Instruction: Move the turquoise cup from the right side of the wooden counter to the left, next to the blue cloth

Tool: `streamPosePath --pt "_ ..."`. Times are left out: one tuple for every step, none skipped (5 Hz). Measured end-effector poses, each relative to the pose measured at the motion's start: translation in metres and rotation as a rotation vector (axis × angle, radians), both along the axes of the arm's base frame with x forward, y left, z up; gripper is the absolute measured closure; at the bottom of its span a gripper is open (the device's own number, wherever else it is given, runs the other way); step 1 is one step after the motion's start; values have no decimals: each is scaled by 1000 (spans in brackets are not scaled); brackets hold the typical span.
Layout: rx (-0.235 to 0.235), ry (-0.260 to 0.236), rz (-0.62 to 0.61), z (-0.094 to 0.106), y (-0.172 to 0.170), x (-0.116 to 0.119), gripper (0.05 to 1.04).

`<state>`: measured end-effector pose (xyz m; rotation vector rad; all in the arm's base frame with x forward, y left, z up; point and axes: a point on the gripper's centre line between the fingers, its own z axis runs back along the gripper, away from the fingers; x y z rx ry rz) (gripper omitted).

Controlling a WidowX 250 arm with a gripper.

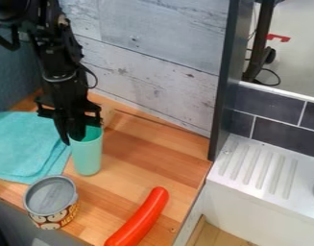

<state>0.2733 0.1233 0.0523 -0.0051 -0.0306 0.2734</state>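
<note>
The black gripper (70, 133) hangs down at the left side of the rim of a mint-green cup (88, 156), overlapping the rim. The cup stands upright on the wooden counter (130, 166). Just left of it lies a folded turquoise cloth (24, 144). A can (52, 204) with a grey top and a patterned label stands in front of the cup, near the counter's front edge. To the right of the can lies a long red sausage-shaped thing (141, 218), set at a slant.
A small light wooden block (106, 115) is behind the cup, near the whitewashed plank wall (152, 62). A dark upright panel (224, 91) rises at the counter's right end. Beyond it are a white ridged drainboard (261, 168) and dark tiles (281, 127).
</note>
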Motion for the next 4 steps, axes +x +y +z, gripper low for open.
streamPosePath --pt "4 -14 -13 1 1 2 963" --pt "-33 -20 11 -1 1 1 767" --pt "-55 -6 25 2 1 -2 471" --pt "-32 -42 22 23 4 4 189"
